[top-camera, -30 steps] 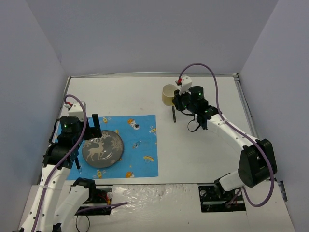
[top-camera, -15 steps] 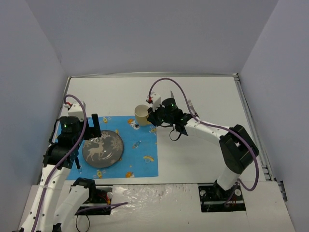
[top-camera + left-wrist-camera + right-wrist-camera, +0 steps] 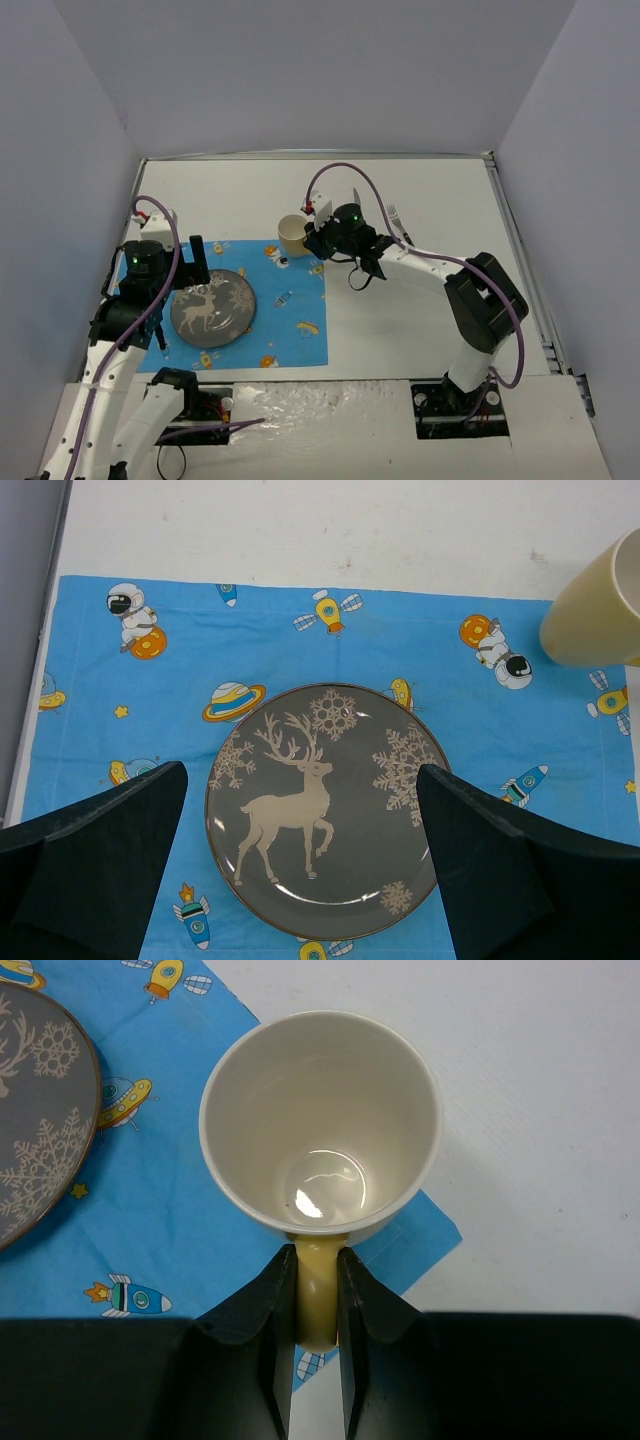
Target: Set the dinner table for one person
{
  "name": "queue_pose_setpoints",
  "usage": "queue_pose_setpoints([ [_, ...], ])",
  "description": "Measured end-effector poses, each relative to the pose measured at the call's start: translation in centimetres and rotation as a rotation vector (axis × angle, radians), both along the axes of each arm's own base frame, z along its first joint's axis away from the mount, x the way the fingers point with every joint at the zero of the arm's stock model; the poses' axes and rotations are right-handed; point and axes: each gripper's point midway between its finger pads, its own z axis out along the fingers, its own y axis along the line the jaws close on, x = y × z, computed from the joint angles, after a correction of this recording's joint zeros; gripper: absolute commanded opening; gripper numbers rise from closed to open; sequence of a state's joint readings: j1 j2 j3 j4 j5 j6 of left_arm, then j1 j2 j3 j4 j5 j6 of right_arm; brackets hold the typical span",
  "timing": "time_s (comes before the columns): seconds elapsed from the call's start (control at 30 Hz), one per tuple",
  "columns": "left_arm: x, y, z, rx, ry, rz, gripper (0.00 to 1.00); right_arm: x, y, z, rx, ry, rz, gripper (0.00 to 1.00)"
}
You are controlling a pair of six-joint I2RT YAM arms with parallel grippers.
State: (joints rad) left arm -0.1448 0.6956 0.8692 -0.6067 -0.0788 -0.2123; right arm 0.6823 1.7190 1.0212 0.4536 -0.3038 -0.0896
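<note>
The dinner table (image 3: 420, 300) is a white tabletop with a blue cartoon placemat (image 3: 290, 320) at the near left. A grey plate with a deer print (image 3: 213, 307) lies on the mat. My left gripper (image 3: 180, 298) hangs open over the plate (image 3: 320, 830), fingers on either side of it (image 3: 302, 780), empty. My right gripper (image 3: 312, 240) is shut on the handle of a cream mug (image 3: 292, 236). The mug stays upright over the mat's far right corner (image 3: 320, 1120), fingers clamped on the handle (image 3: 317, 1260). I cannot tell whether the mug touches down. It also shows in the left wrist view (image 3: 590, 610).
A fork (image 3: 397, 218) and a knife (image 3: 356, 197) lie on the table behind my right arm. Grey walls close in the table on three sides. The table's bare white top shows right of the mat (image 3: 540, 1110) and beyond its far edge (image 3: 300, 530).
My right arm has carried the mug left from the far middle of the table to the mat's far right corner; it hardly moved in the last half second. The left arm is still.
</note>
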Motion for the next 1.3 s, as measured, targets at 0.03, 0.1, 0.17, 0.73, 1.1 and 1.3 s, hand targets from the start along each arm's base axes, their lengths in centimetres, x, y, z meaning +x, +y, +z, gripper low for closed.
queue_pose_setpoints([
  [0.03,0.0,0.0,0.0,0.000,0.000,0.000,0.97,0.1,0.0,-0.1,-0.001,-0.001,0.001,0.00],
  [0.1,0.0,0.0,0.0,0.000,0.000,0.000,0.97,0.1,0.0,-0.6,-0.007,-0.002,0.003,0.00],
  [0.17,0.0,0.0,0.0,0.000,0.001,0.000,0.97,0.0,-0.1,-1.3,-0.016,0.003,0.005,0.00],
  [0.73,0.0,0.0,-0.1,0.000,0.003,-0.001,0.97,-0.5,-0.7,-3.6,-0.033,-0.010,0.010,0.44],
  [1.1,0.1,0.0,0.0,0.000,0.002,-0.001,0.97,-0.7,-3.9,2.1,0.007,-0.066,-0.069,0.70],
  [1.3,0.1,0.0,0.0,0.000,0.000,0.000,0.97,2.3,-8.8,6.3,0.036,-0.054,-0.318,0.71],
])
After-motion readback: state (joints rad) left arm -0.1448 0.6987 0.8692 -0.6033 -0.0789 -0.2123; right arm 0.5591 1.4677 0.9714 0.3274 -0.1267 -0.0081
